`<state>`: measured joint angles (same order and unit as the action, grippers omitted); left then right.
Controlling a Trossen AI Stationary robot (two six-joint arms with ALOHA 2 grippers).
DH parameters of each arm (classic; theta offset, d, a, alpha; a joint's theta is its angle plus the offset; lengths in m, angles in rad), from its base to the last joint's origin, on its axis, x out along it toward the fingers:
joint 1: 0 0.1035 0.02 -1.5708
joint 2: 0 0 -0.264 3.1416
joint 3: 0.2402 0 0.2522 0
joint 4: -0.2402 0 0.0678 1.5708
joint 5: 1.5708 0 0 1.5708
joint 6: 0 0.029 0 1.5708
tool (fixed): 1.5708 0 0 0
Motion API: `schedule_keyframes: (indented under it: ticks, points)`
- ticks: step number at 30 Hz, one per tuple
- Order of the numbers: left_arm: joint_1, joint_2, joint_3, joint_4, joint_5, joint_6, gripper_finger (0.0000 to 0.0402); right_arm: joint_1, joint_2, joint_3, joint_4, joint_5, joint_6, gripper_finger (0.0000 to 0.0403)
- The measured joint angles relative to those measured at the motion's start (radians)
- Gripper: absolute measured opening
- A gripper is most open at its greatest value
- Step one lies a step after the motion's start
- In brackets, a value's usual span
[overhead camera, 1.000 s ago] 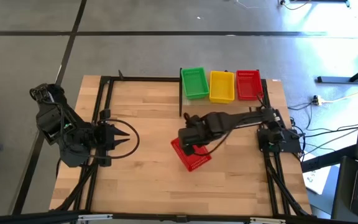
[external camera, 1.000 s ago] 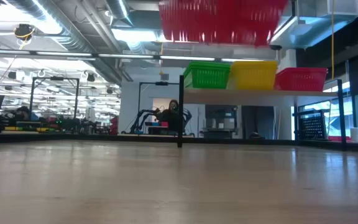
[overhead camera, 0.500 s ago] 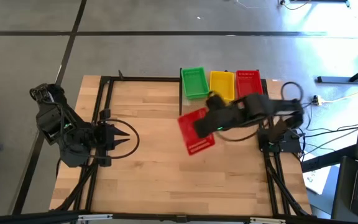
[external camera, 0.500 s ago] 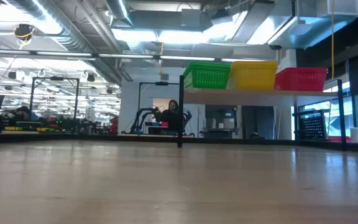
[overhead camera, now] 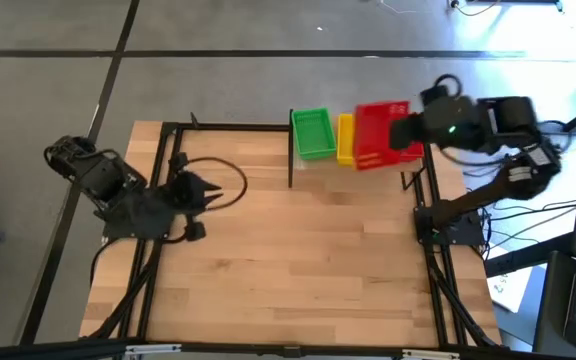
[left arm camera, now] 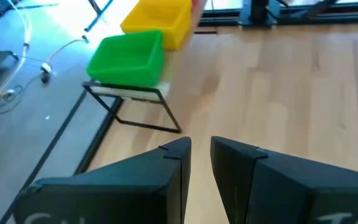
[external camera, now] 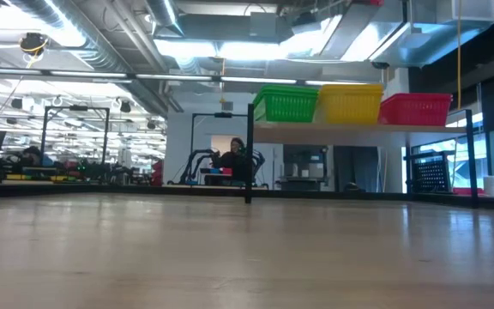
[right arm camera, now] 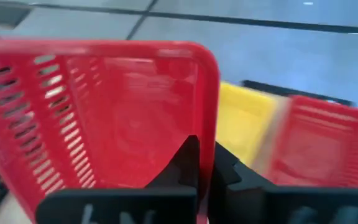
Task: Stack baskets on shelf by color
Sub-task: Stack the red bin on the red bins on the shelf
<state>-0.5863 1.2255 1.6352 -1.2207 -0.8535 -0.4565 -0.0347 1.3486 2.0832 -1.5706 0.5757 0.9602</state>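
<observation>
Big butcher-block wooden tabletop [overhead camera: 298, 260] first, pretty much bare in the middle, so apparently only the carried basket left to sort. Low view confirms nothing lying on the wood.

Pale shelf [external camera: 350, 127] next, raised on thin dark legs at the far edge, with a dark upright post [overhead camera: 290, 150] at its left end. Holding a row sorted by colour: green basket [overhead camera: 313, 132] nearest the post, yellow basket [overhead camera: 345, 140] in the middle, shelved red basket [external camera: 415, 109] at the far right end. Can't tell from here how many are nested in each spot.

Right arm stretched out over the shelf, right gripper [right arm camera: 204, 163] clamped tight on the rim of a red mesh basket [overhead camera: 380, 134]. Hanging in the air above the yellow/red end, covering the shelved red one from overhead and overlapping the yellow. Held by one wall so the open side stays free to drop into its twin, at a guess. Needs to slide a bit further right to line up over red before lowering.

Left arm moving near the left side of the table, left gripper [overhead camera: 208, 192] empty, fingers [left arm camera: 166, 180] a small gap apart, pointed toward the shelf.

White lettering visible on the left gripper's fingers, a white label on the right arm.
</observation>
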Motion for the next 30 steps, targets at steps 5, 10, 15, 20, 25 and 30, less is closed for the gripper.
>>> schedule_keyframes:
  ticks: [5,10,15,20,25,30]
  points:
    - [0.108,0.0,0.0,0.133,0.008,0.172,0.0055,-0.219,-0.148,-0.182,-0.003,-0.075,-0.049,0.0]
    - [0.223,0.01,0.001,0.271,0.081,0.333,0.0055,-0.38,-0.215,-0.313,-0.003,-0.074,-0.105,0.0]
    - [0.327,0.023,0.002,0.336,0.2,0.386,0.0055,-0.501,-0.21,-0.414,0.001,-0.046,-0.184,0.0]
    - [0.38,0.036,0.002,0.349,0.22,0.389,0.0055,-0.591,-0.19,-0.506,0.031,-0.015,-0.266,0.0]
    - [0.41,0.049,0.0,0.346,0.226,0.389,0.0055,-0.632,-0.187,-0.547,0.115,-0.024,-0.317,0.0]
    - [0.428,0.062,-0.001,0.344,0.257,0.389,0.0055,-0.664,-0.187,-0.551,0.095,-0.06,-0.318,0.0]
